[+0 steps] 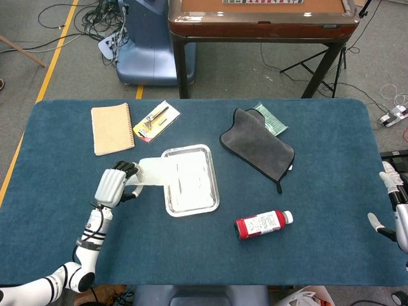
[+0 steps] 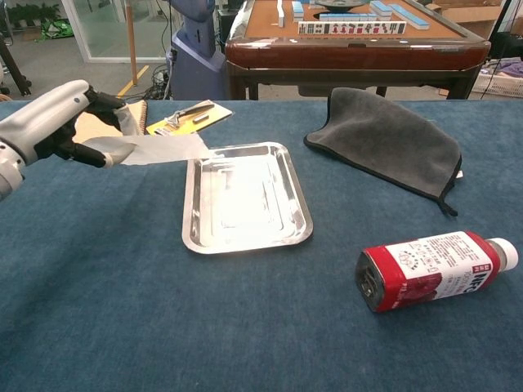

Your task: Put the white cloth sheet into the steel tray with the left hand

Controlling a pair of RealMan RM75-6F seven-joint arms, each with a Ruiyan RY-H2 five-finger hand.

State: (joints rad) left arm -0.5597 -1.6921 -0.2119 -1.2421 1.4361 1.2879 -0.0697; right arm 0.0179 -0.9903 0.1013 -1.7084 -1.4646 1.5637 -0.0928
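My left hand (image 1: 113,185) (image 2: 61,122) holds one edge of the white cloth sheet (image 1: 155,171) (image 2: 159,149), lifted off the table. The sheet stretches rightward and its far edge reaches over the left rim of the steel tray (image 1: 207,203) (image 2: 245,241). The tray lies flat at the table's middle and looks bare inside. My right hand (image 1: 394,207) shows only at the right edge of the head view, past the table, with nothing seen in it.
A tan notebook (image 1: 112,128) and a yellow card with a tool (image 1: 155,120) lie behind my left hand. A grey towel (image 1: 258,148) (image 2: 388,139) covers a green pack (image 1: 273,118) at the back right. A red bottle (image 1: 261,223) (image 2: 429,268) lies on its side right of the tray.
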